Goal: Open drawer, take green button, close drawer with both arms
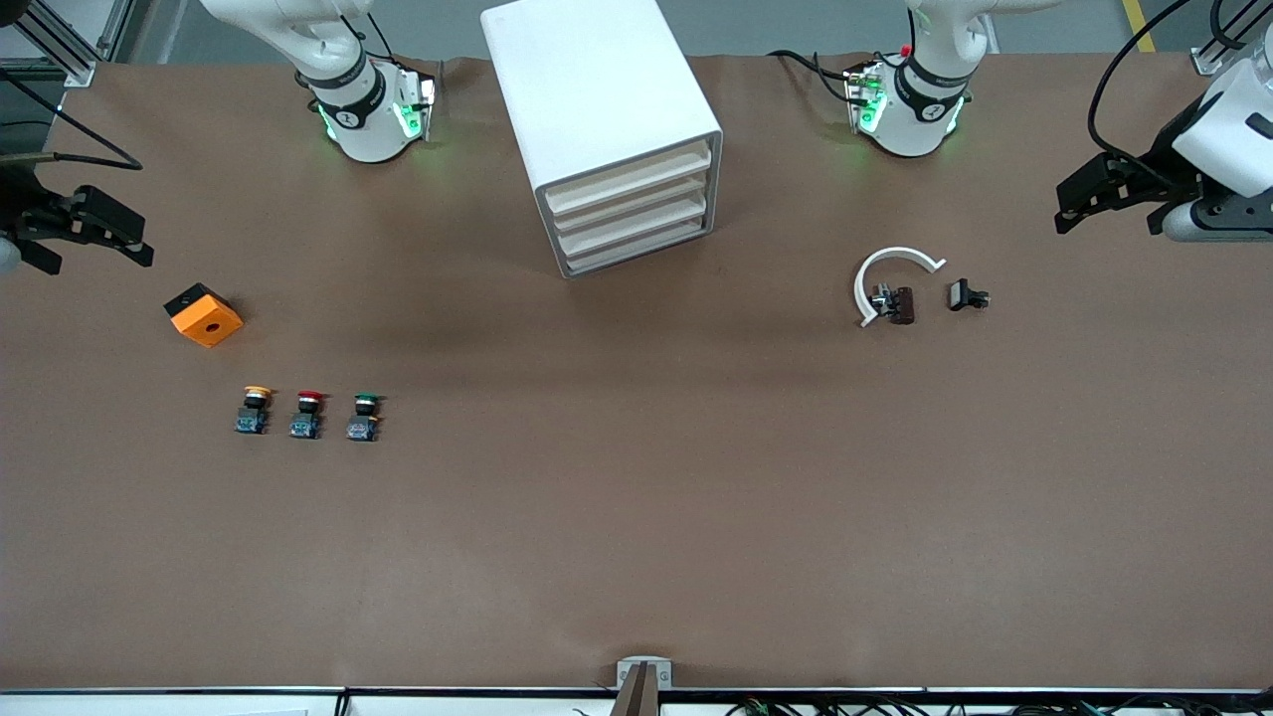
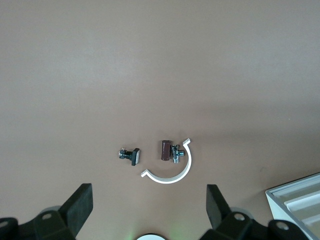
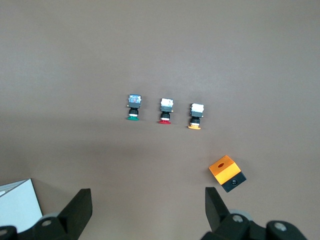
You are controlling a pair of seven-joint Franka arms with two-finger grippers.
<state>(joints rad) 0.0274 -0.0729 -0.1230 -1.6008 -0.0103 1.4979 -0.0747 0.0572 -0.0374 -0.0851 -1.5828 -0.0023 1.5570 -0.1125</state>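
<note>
The white cabinet (image 1: 607,119) stands between the two arm bases, and its cream drawers (image 1: 632,204) are all pushed in. The green-capped button (image 1: 364,418) stands on the table toward the right arm's end, beside a red-capped one (image 1: 307,415) and a yellow-capped one (image 1: 254,410). The right wrist view shows the green button (image 3: 133,107) some way ahead of my right gripper (image 3: 147,197). That right gripper (image 1: 99,257) hangs open and empty at its table end. My left gripper (image 1: 1104,214) hangs open and empty at the left arm's end; the left wrist view shows its fingers (image 2: 149,205) wide apart.
An orange block (image 1: 203,315) with a round hole lies farther from the front camera than the buttons. Toward the left arm's end lie a white C-shaped ring (image 1: 890,273) around a brown part (image 1: 900,304), and a small black part (image 1: 967,295) beside them.
</note>
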